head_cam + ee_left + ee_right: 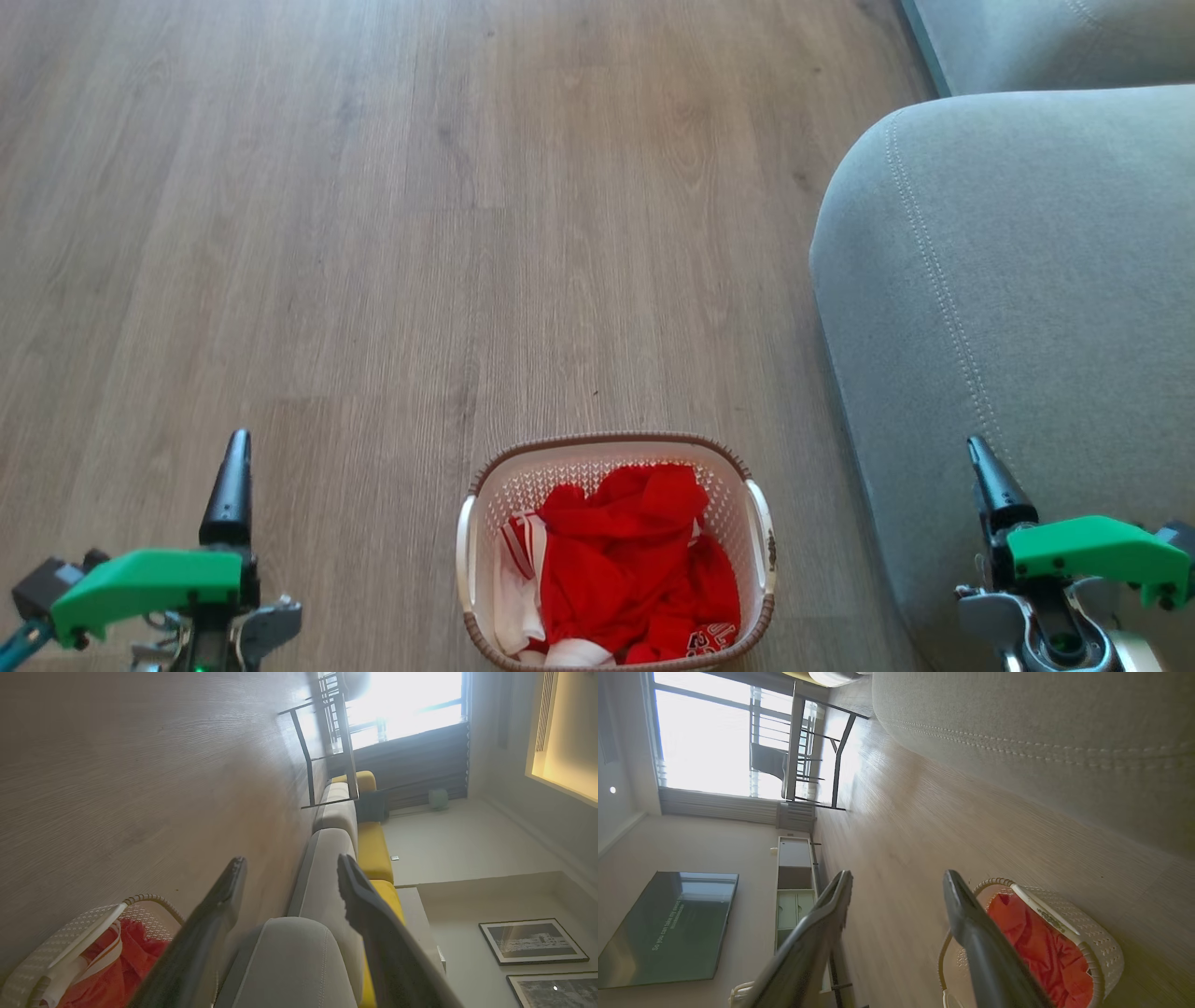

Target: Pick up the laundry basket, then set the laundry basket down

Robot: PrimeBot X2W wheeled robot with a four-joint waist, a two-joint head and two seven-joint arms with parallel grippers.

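Dark two-fingered left gripper [290, 858] and right gripper [898, 873], both released and empty; cream perforated plastic laundry basket [607, 437] stands between them, evidently staged for a two-sided handle lift.

Laundry basket [607, 437] near rim cut by bottom edge.

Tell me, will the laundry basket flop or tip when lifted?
Probably stays stiff: the laundry basket looks like hard perforated plastic. Likely light, holding only a few red and white clothes. It might tilt if lifted by one side handle alone.
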